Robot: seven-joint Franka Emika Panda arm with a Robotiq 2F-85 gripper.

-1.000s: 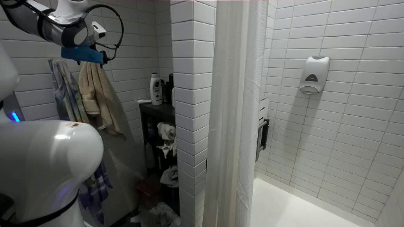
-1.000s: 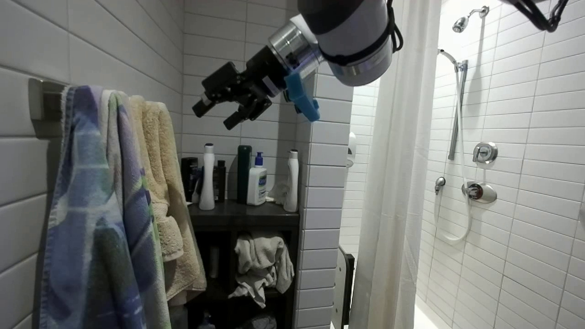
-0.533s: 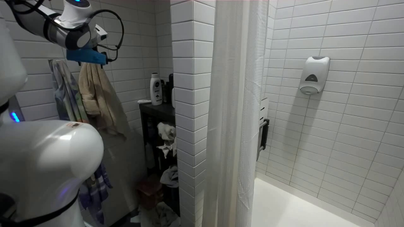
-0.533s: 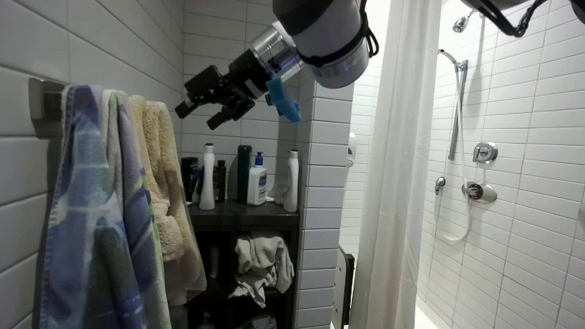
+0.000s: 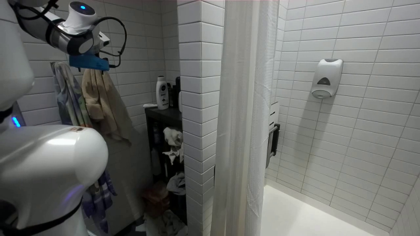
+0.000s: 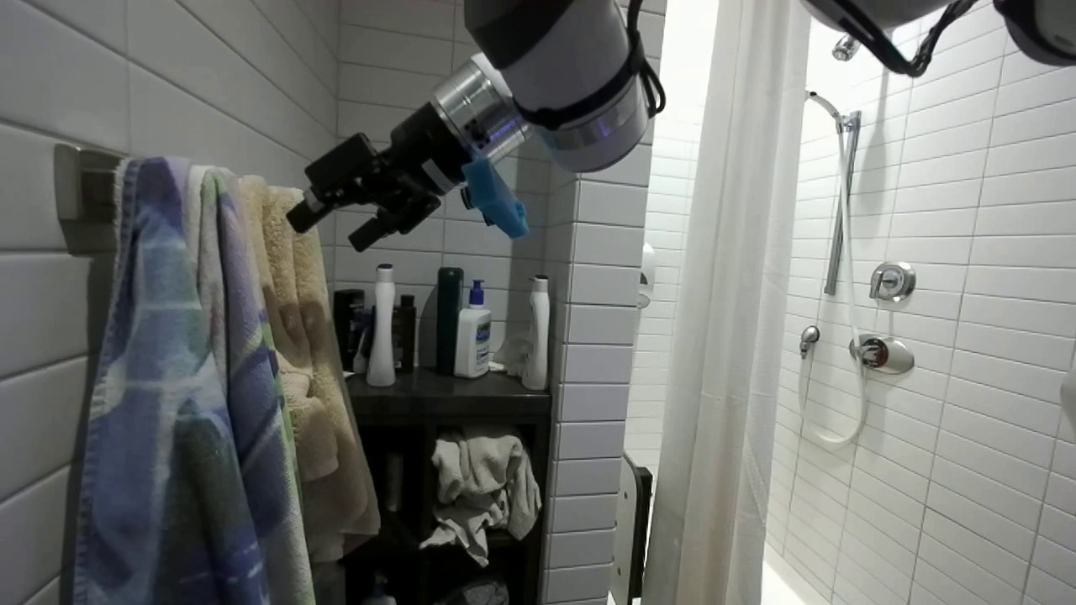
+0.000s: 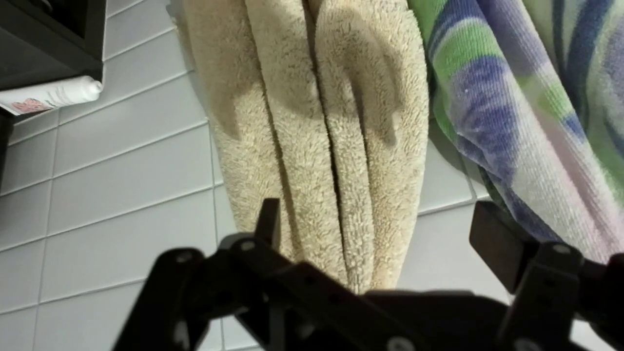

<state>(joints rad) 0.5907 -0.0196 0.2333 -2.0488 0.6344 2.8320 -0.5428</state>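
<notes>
In an exterior view the arm (image 6: 572, 84) has swung leftward. Left of centre hangs the beige towel (image 6: 319, 395), not yet grasped; at its upper right, the gripper (image 6: 331, 230) holds nothing, fingers spread wide; farther right, bottles (image 6: 473, 340) stand.

Fluffy beige towel (image 7: 304, 141); limp in downward folds

All three views share the beige towel (image 7: 307, 146)
</notes>
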